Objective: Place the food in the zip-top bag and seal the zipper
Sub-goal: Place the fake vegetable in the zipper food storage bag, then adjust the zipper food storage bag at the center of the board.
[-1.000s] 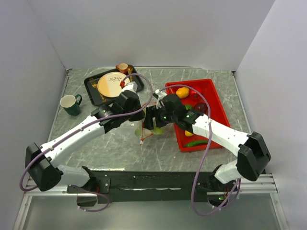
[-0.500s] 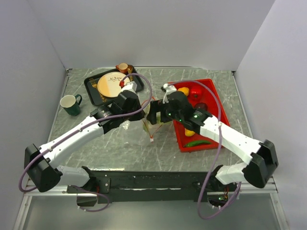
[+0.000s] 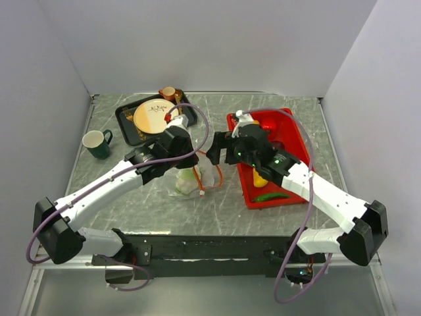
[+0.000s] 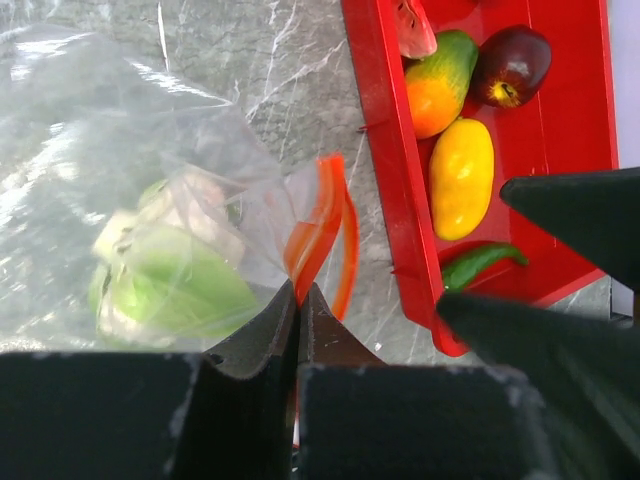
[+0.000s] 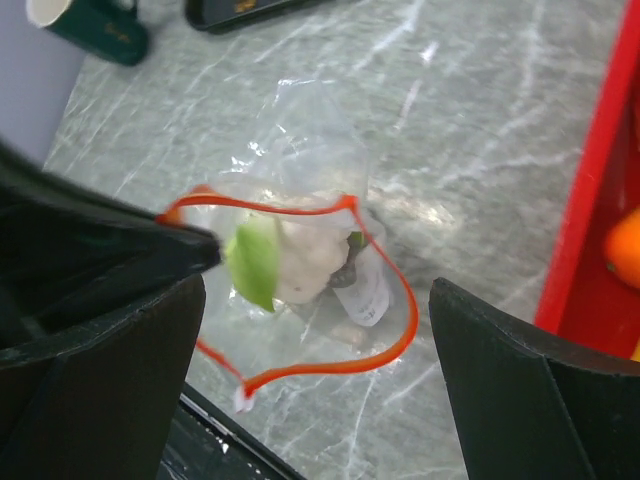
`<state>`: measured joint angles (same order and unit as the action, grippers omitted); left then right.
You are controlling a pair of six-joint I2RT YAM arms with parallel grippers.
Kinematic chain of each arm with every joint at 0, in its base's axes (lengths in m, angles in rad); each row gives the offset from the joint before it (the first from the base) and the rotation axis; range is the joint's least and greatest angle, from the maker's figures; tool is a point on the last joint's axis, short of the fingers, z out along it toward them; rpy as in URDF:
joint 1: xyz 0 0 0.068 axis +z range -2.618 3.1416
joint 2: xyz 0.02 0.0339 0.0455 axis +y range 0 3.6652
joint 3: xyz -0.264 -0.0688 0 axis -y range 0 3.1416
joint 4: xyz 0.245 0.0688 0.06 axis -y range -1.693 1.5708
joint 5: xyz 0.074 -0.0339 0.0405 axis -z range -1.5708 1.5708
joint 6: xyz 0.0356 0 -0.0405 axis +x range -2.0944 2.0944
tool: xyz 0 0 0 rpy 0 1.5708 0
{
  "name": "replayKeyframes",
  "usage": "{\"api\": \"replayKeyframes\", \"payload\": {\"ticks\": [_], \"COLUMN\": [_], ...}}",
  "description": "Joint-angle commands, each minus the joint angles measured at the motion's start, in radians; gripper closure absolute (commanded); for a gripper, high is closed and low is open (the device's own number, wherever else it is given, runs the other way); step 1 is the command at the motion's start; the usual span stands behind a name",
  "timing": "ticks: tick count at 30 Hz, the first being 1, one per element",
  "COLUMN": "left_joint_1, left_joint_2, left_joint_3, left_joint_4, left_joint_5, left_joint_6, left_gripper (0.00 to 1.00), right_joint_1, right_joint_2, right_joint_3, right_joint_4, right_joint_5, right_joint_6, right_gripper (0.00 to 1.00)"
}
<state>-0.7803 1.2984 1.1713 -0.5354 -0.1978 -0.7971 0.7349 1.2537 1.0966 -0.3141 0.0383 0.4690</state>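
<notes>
The zip-top bag sits at the middle of the worktop, just left of the red tray. The cauliflower is already inside it. The zipper is pulled into an open loop, with its white slider at the near end. The left claw is clenched on that orange-red strip and holds one side of the mouth up. The right claw hovers above the opening with its fingers spread wide and nothing between them. A second ago the right claw was low at the bag's mouth, and the strip already showed as a bent, partly open loop around it. Half a second ago it had started lifting away. Now it has drawn back toward the tray's left rim, the right arm has swung outward, and the bag has slumped left and down, hanging from the left claw alone. I take this to mean the right arm is still working on the mouth and will go back to its rim next. Most of the work is still ahead: the yellow mango, red-green mango, dark purple fruit and green chili remain in the tray, and the zipper is unsealed. The left arm has barely moved.
</notes>
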Motion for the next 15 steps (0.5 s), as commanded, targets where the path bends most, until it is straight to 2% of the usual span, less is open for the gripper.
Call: {"api": "replayKeyframes", "payload": {"ticks": [1,3,4,7,15], "left_joint_1": [-0.002,0.0,-0.002,-0.002,-0.002], "left_joint_2": [-0.042,-0.045,-0.047,-0.048,-0.045], "left_joint_3": [0.013,0.013,0.013,0.011,0.014], "left_joint_4": [0.038,0.032,0.029,0.023,0.022], "left_joint_5": [-0.008,-0.015,-0.018,-0.032,-0.035], "left_joint_6": [0.01,0.007,0.007,0.001,-0.002], "left_gripper": [0.94,0.94,0.94,0.94,0.93], "right_joint_1": [-0.096,-0.118,-0.129,-0.129,-0.123], "right_joint_2": [-0.036,-0.028,-0.027,-0.013,0.03], "right_joint_3": [-0.053,-0.108,-0.128,-0.175,-0.236], "right_joint_4": [-0.003,0.016,0.047,0.079,0.115], "right_joint_5": [-0.011,-0.093,-0.124,-0.19,-0.233], "right_joint_6": [0.082,0.097,0.102,0.135,0.163], "right_gripper": [0.0,0.05,0.14,0.22,0.24]}}
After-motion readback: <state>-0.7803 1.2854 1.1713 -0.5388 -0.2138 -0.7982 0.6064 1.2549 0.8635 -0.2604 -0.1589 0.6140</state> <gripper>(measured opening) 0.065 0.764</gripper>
